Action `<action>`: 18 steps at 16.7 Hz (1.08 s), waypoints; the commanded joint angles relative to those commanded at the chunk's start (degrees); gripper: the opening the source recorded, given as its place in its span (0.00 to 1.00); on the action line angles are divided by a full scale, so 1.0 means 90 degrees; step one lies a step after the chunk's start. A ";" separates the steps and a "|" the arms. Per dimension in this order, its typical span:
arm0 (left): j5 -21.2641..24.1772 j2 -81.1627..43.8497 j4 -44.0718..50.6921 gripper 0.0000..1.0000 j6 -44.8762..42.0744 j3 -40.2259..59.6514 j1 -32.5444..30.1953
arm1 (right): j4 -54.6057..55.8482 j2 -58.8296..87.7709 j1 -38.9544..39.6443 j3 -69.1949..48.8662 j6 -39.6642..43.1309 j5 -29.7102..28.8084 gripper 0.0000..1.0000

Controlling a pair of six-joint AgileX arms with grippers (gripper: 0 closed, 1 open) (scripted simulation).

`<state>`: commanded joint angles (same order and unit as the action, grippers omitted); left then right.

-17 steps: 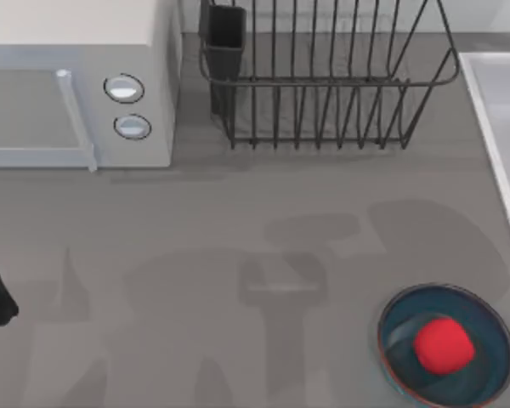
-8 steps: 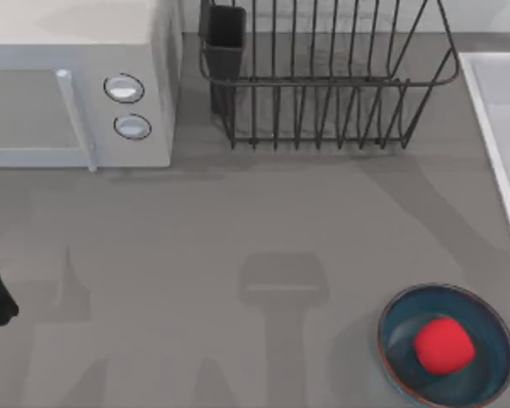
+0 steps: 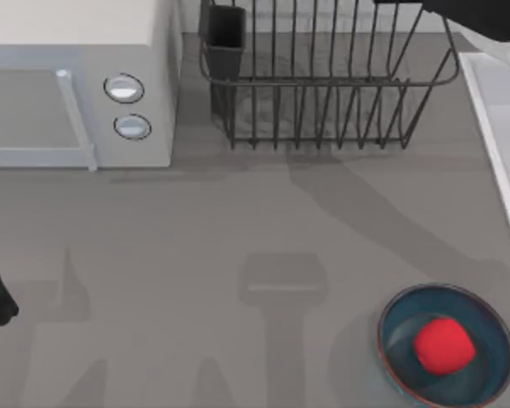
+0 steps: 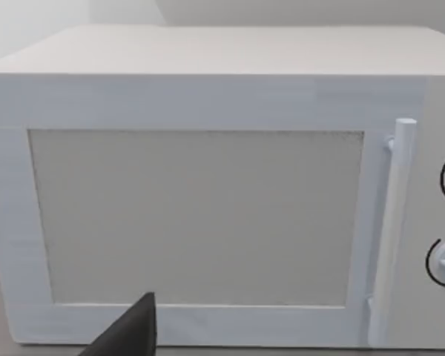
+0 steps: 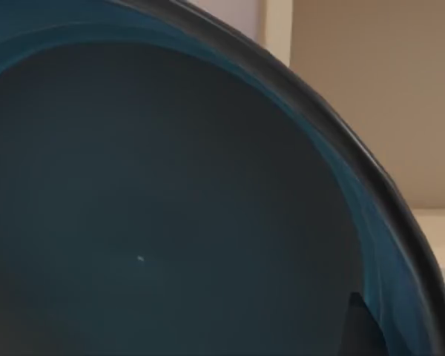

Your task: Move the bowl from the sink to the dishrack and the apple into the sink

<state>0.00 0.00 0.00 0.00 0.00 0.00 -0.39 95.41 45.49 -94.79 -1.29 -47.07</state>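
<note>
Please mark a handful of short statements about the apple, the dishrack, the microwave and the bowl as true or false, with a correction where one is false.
1. The apple lies in the dark-blue dish. True.
2. The dishrack already holds the bowl. False: nothing sits between its bars; the bowl is seen close up from the right wrist camera.
3. The microwave stands to the left of the dishrack. True.
4. The microwave door hangs open. False: it is shut, handle against the front.
5. The apple is in the sink. False: it is on the dish, on the table beside the sink.
</note>
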 joint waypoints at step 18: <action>0.0000 0.0000 0.0000 1.00 0.0000 0.0000 0.0000 | 0.4005 0.2137 -0.0860 0.1714 0.0015 0.0835 0.00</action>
<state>0.00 0.00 0.00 0.00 0.00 0.00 35.65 114.65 37.75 -79.36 -1.15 -39.55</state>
